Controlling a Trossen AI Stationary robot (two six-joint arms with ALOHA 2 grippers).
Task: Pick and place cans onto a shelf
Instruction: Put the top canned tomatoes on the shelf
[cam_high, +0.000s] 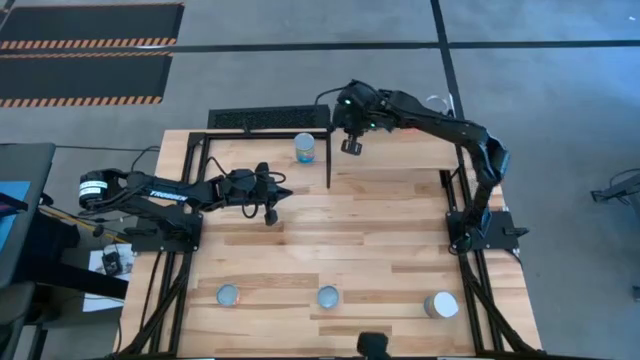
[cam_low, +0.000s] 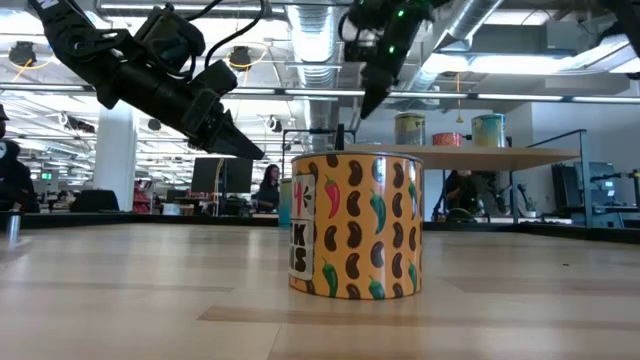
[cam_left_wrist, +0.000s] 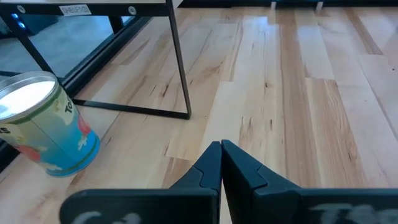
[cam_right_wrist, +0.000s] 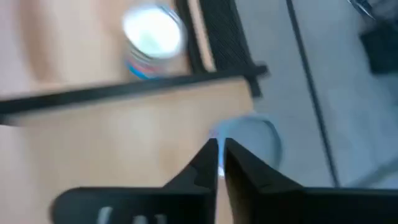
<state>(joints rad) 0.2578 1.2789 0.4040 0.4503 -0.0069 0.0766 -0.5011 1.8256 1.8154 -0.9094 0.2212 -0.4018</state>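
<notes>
The shelf (cam_low: 500, 157) is a pale raised board at the table's far side, with a thin black post (cam_high: 330, 165). Three cans (cam_low: 448, 130) stand on it. A blue-labelled can (cam_high: 305, 148) stands on the table by the post and also shows in the left wrist view (cam_left_wrist: 43, 124). Three more cans stand near the table's near edge, at the left (cam_high: 228, 295), middle (cam_high: 328, 297) and right (cam_high: 440, 305). My left gripper (cam_high: 272, 207) is shut and empty, above the table near the blue can. My right gripper (cam_high: 351, 146) is shut and empty, above the shelf's left end.
The shelf's black frame (cam_left_wrist: 180, 74) stands on the table around the blue can. The middle front can, with a yellow bean-and-chilli label (cam_low: 355, 225), stands close to the low camera. The middle of the plank tabletop (cam_high: 370, 230) is bare. People show in the room behind.
</notes>
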